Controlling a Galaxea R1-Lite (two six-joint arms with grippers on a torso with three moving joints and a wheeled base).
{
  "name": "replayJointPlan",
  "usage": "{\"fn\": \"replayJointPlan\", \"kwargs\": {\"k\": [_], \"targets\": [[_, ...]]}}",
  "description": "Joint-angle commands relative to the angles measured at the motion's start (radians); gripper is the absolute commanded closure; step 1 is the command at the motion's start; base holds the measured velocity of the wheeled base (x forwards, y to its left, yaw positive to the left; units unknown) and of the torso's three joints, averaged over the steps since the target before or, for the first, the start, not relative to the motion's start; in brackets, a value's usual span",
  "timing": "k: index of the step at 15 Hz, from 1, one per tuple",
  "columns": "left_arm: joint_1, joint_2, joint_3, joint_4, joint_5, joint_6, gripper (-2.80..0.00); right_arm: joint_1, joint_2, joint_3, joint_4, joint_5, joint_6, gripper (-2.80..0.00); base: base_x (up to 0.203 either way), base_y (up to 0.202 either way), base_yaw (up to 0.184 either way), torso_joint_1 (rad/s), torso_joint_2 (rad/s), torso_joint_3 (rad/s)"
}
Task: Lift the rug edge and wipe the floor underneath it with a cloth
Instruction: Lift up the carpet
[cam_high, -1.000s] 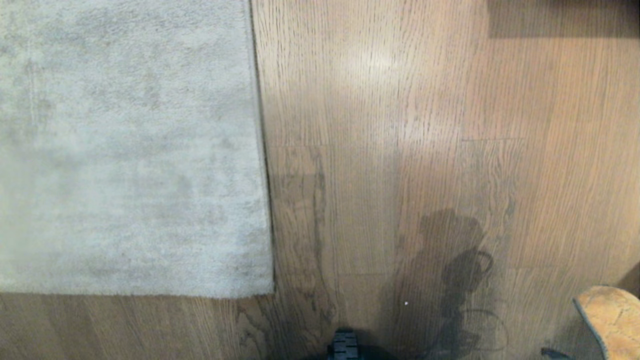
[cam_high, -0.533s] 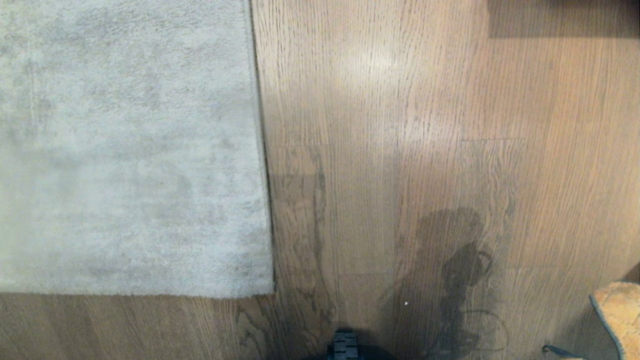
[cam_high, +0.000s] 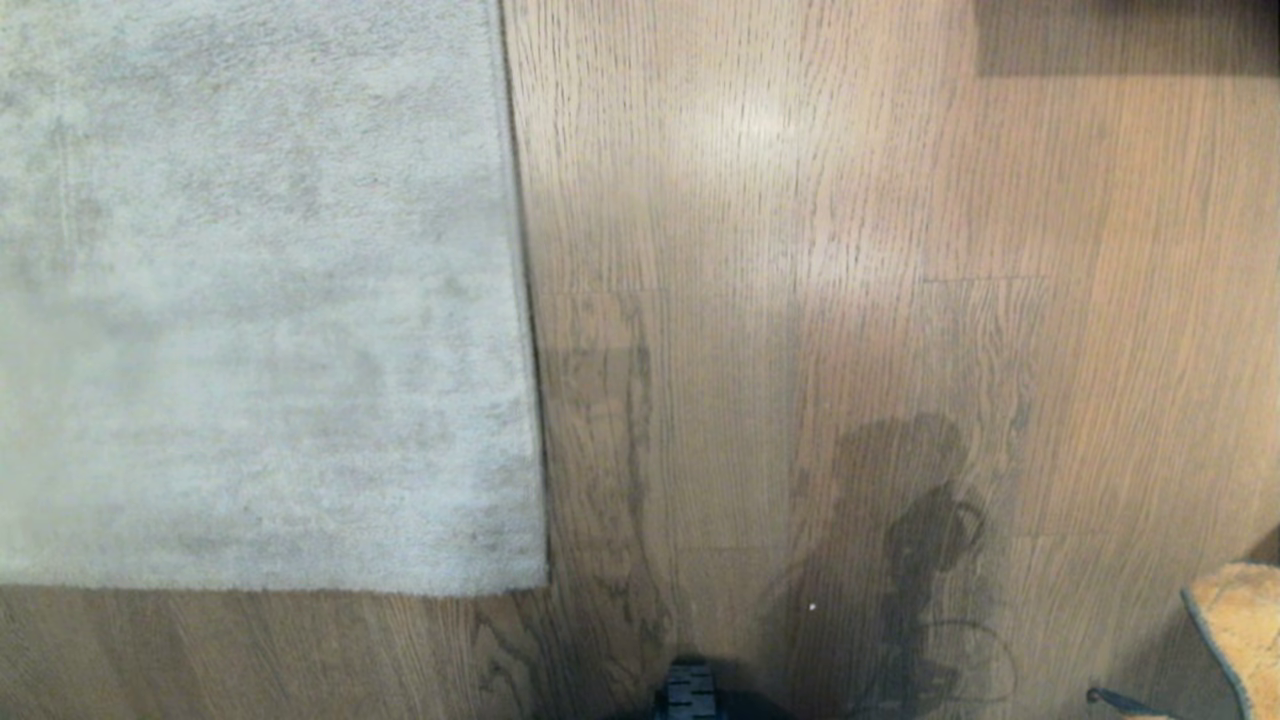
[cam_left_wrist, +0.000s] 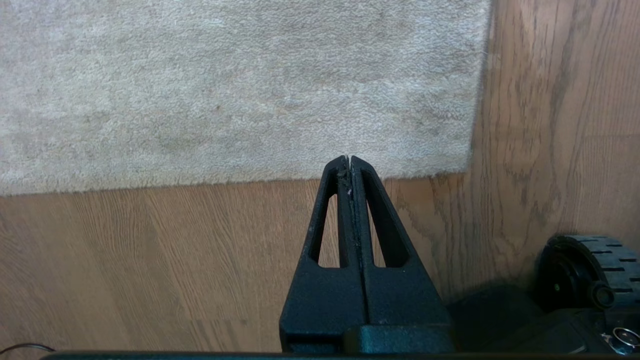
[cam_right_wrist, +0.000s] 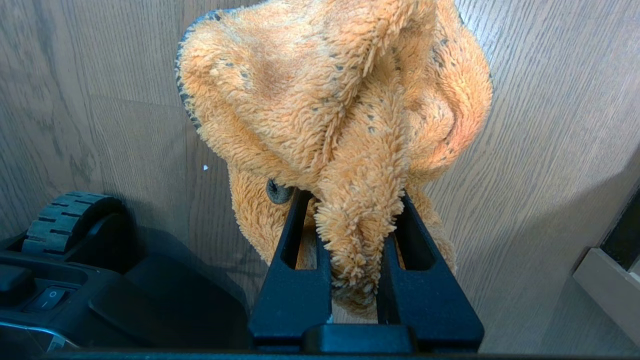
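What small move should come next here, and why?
Probably bring the shut, empty left pincer down to the rug edge and open it there. The rug lies flat on the floor, nothing lifted, while the right pincer already grips the cloth.

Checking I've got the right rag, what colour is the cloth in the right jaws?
Orange-yellow cloth, fuzzy with small dark flecks; right wrist view shows it best.

Brown wood-grain floor; pale grey rug lying flat on it, rug edge just ahead of the left hand, corner beside it.
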Motion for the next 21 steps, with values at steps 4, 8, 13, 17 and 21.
{"fn": "replayJointPlan", "kwargs": {"k": [4,8,13,17,21], "targets": [[0.000,0.000,0.000,0.000,0.000,0.000,0.00,0.000,0.002,0.000,0.000,0.000,-0.002,0.00,0.000,0.000,0.000,0.000,0.00,0.000],[0.000,0.000,0.000,0.000,0.000,0.000,0.00,0.000,0.002,0.000,0.000,0.001,-0.002,0.00,0.000,0.000,0.000,0.000,0.00,0.000],[0.000,0.000,0.000,0.000,0.000,0.000,0.00,0.000,0.002,0.000,0.000,0.000,-0.002,0.00,0.000,0.000,0.000,0.000,0.00,0.000],[0.000,0.000,0.000,0.000,0.000,-0.002,0.00,0.000,0.002,0.000,0.000,0.000,-0.002,0.00,0.000,0.000,0.000,0.000,0.00,0.000],[0.000,0.000,0.000,0.000,0.000,-0.003,0.00,0.000,0.002,0.000,0.000,0.001,0.000,0.00,0.000,0.000,0.000,0.000,0.00,0.000]]}}
